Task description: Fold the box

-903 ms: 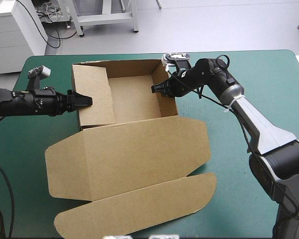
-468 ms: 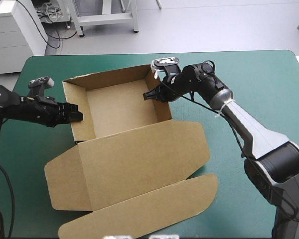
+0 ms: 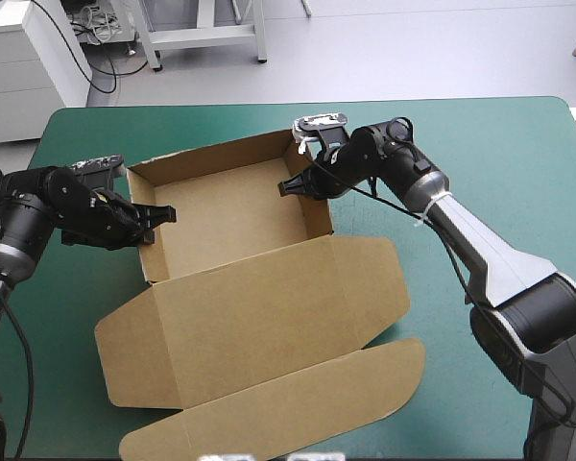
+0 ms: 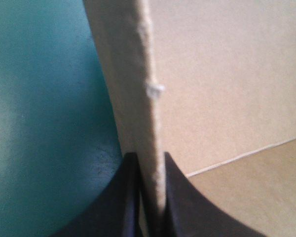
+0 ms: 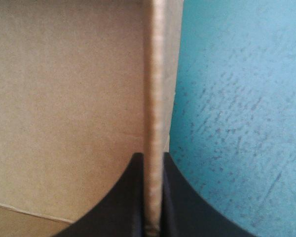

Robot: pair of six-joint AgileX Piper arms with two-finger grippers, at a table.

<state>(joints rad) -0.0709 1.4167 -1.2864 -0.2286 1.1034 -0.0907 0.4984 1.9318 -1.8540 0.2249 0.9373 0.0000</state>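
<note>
You've got the box (image 3: 232,206) sitting mid-tabletop (image 3: 518,144) as an open tray, lid (image 3: 259,317) flat toward the tabletop's near edge, with the left gripper (image 3: 165,215) and right gripper (image 3: 287,187) jaws each pinching a side wall, so I'd guess next up is squaring those walls, then letting go gently.

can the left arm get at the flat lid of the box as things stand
Probably not yet: the left tool is shut on the box's left wall. Once it lets go, the lid lies flat and uncovered close by.
</note>
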